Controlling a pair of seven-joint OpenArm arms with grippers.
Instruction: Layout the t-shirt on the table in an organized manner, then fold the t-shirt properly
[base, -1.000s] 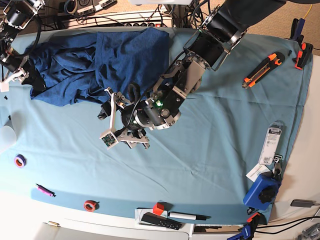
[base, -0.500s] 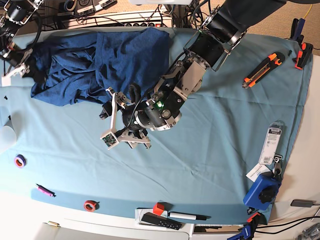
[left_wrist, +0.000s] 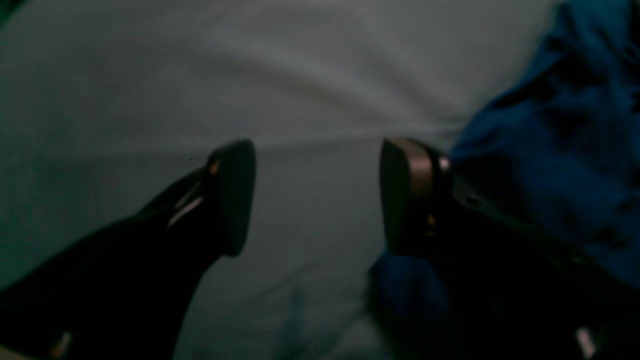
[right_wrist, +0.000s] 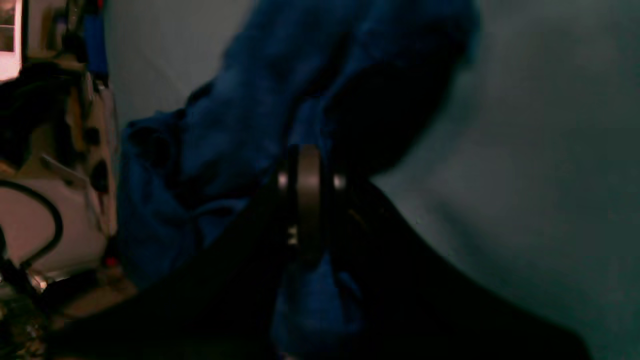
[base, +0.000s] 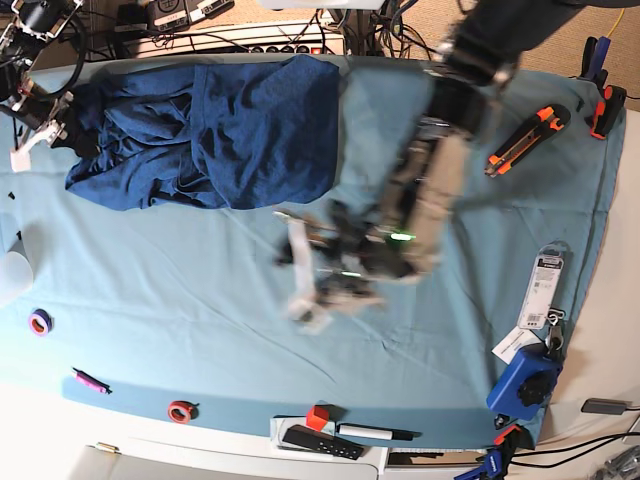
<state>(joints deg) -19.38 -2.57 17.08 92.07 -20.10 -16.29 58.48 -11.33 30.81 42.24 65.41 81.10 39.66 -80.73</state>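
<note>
- The step in hand is the folding: the t-shirt (base: 210, 130) lies in a long strip on the far-left part of the table (base: 480, 330), its left end being taken up to fold over.
- The right gripper (right_wrist: 307, 200) is clenched on a fold of the t-shirt at its left end.
- The left gripper (left_wrist: 315, 195), blurred in the base view, hangs over bare table just beside the t-shirt's near edge, fingers spread, grasping nothing.
- The t-shirt's long axis runs left to right along the table's far edge; which end is the collar probably cannot be told.
- Next, the right gripper likely carries the left end over to the right to fold it.
</note>
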